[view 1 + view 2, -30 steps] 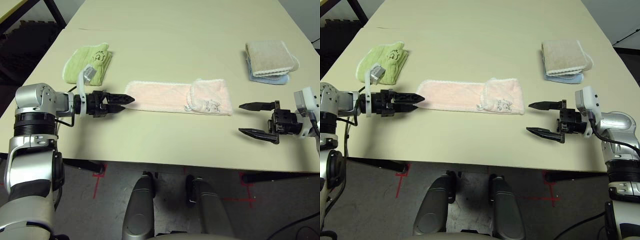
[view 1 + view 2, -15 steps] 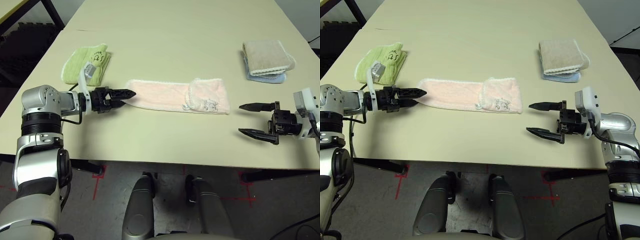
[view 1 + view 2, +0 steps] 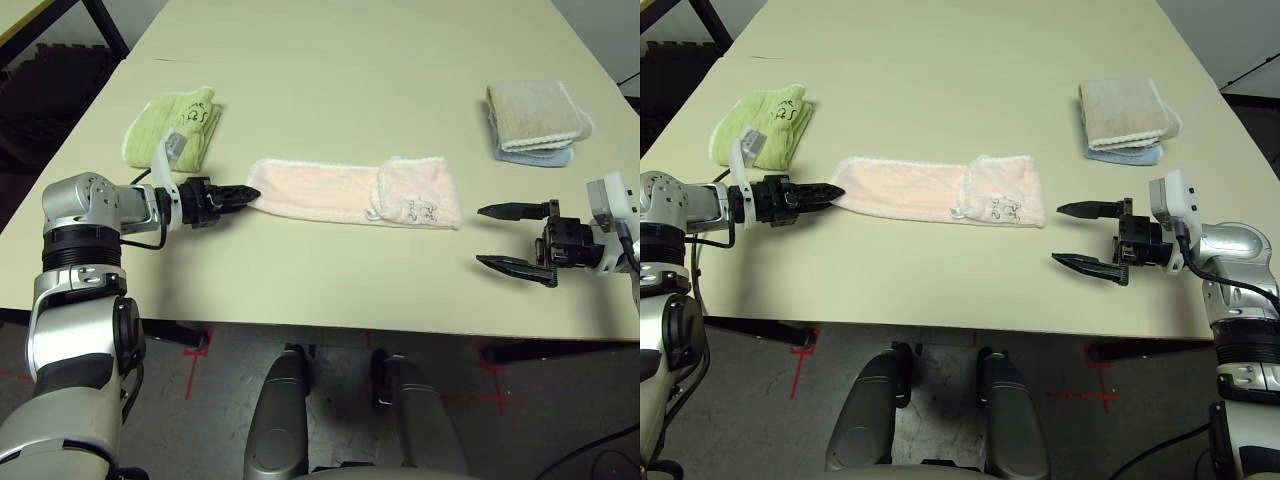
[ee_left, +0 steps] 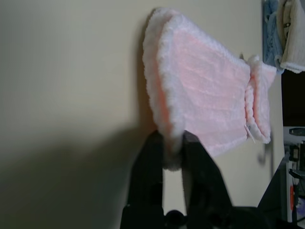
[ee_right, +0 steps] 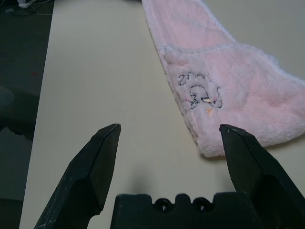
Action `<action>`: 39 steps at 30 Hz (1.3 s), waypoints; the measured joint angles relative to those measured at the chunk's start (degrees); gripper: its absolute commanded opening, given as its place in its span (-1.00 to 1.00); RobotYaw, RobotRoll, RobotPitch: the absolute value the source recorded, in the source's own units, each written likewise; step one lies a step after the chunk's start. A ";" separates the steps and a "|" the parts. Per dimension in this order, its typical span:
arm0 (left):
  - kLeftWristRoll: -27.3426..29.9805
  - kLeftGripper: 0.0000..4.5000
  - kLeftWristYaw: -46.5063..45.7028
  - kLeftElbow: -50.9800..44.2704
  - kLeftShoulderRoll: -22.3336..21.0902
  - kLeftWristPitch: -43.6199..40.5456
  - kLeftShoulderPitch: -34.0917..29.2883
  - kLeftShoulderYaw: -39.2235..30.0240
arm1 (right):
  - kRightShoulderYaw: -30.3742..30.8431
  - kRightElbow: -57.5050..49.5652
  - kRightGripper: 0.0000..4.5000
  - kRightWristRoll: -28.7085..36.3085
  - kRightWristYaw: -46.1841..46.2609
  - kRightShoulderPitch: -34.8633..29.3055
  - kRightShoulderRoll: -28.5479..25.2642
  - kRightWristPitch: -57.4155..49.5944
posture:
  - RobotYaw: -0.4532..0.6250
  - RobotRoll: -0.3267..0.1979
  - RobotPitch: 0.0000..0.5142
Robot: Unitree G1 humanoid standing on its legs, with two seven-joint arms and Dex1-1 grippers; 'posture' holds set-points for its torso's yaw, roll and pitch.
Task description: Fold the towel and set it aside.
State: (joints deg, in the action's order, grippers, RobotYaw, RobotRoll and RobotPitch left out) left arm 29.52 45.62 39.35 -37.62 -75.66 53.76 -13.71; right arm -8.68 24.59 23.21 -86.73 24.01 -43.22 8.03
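The pale pink towel (image 3: 350,191) lies flat as a long strip across the middle of the table, its right end folded over with a small print and a white tag showing. My left gripper (image 3: 248,194) is shut on the towel's left end; in the left wrist view the black fingers (image 4: 143,176) pinch the whitish hem of the towel (image 4: 205,95). My right gripper (image 3: 495,236) hovers open a short way right of the towel's folded end (image 5: 224,100), with nothing between its fingers.
A light green towel (image 3: 172,125) lies folded behind my left gripper. At the back right a beige towel (image 3: 535,113) is stacked on a blue one (image 3: 535,156). The table's front edge runs just below both grippers.
My left gripper has closed on the towel's left end; earlier its fingers stood apart at that edge. The right gripper has stayed where it was, open.
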 measured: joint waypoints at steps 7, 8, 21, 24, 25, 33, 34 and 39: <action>0.44 -0.97 -3.12 -1.25 0.35 0.81 0.49 -3.46 | 0.00 1.31 1.00 0.22 1.15 2.49 0.03 -2.61 | 0.05 0.25 -0.11; 0.72 -0.97 -3.39 -2.54 0.29 0.27 0.57 -3.88 | -0.07 2.13 1.00 0.41 1.44 3.31 0.03 -3.44 | 0.06 0.25 -0.11; 7.12 -0.97 -4.53 -27.95 -4.81 -9.23 -16.84 -8.93 | 0.66 18.97 1.00 -2.02 2.37 16.00 3.99 -2.93 | 0.20 0.25 -0.14; 7.21 -0.97 -4.66 -28.49 -6.65 -7.95 -18.71 -9.29 | 1.02 20.52 1.00 -2.61 2.07 17.82 4.40 -2.18 | 0.20 0.25 -0.13; 7.17 -0.97 -4.71 -28.31 -6.86 -6.73 -18.71 -9.56 | 1.19 20.94 1.00 -2.77 1.87 18.09 4.47 -1.92 | 0.19 0.25 -0.13; 4.34 -0.97 -4.62 -20.66 -8.48 3.65 -16.39 -6.54 | 1.24 22.00 1.00 -3.26 1.36 18.47 4.98 -1.37 | 0.17 0.25 -0.15; 3.81 -0.97 -4.06 -19.55 -8.67 5.33 -15.75 -5.42 | 1.24 21.93 1.00 -3.26 1.33 18.45 5.01 -1.38 | 0.17 0.25 -0.16; 1.20 -0.97 -0.64 -13.52 -8.79 11.22 -10.99 -0.25 | 1.24 20.95 1.00 -3.27 1.26 18.16 5.05 -1.40 | 0.15 0.25 -0.18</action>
State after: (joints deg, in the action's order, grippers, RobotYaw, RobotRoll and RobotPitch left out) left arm 30.72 44.98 25.82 -46.40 -64.44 42.77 -13.96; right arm -7.43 45.54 19.94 -85.47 42.16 -38.17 6.63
